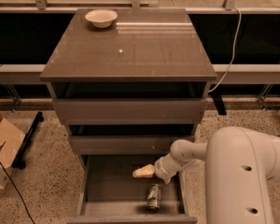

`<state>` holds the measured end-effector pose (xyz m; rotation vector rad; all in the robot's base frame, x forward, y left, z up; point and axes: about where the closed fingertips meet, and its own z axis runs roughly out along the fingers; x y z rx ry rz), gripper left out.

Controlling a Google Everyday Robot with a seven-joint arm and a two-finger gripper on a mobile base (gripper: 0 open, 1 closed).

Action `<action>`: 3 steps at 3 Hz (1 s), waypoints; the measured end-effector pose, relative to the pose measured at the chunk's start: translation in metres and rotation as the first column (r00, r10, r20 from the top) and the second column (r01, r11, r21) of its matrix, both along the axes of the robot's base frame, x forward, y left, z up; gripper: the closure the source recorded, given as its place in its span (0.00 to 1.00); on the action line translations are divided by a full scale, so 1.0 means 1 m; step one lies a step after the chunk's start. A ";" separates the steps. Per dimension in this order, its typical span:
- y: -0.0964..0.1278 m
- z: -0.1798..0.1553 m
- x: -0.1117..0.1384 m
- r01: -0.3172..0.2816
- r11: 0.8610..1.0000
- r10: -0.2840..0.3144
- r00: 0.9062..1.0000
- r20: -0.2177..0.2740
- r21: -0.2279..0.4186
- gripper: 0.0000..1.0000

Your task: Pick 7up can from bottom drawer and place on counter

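The bottom drawer (109,185) stands pulled out, and the 7up can (153,197) lies inside it toward the near right. The gripper (143,171) hangs over the drawer just beyond the can, pointing left; whether it is spread or closed cannot be told. On the counter (130,50) a white bowl (101,17) sits at the far left corner.

No legible text (tool (137,173) in drawer (109,186))

The single camera looks steeply down from above the robot's arm, facing the cabinet front at mid range, framing worktop (130,55) through open bottom drawer (109,188), where the hand (143,172) hangs.
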<state>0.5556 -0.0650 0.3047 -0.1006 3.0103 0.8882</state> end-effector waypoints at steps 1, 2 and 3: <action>0.007 -0.043 0.010 0.053 0.998 -0.053 0.998 -0.029 -0.025 0.00; 0.009 -0.074 0.015 0.076 0.996 -0.078 0.995 -0.060 -0.048 0.00; 0.007 -0.110 0.014 0.100 0.991 -0.110 0.987 -0.116 -0.093 0.00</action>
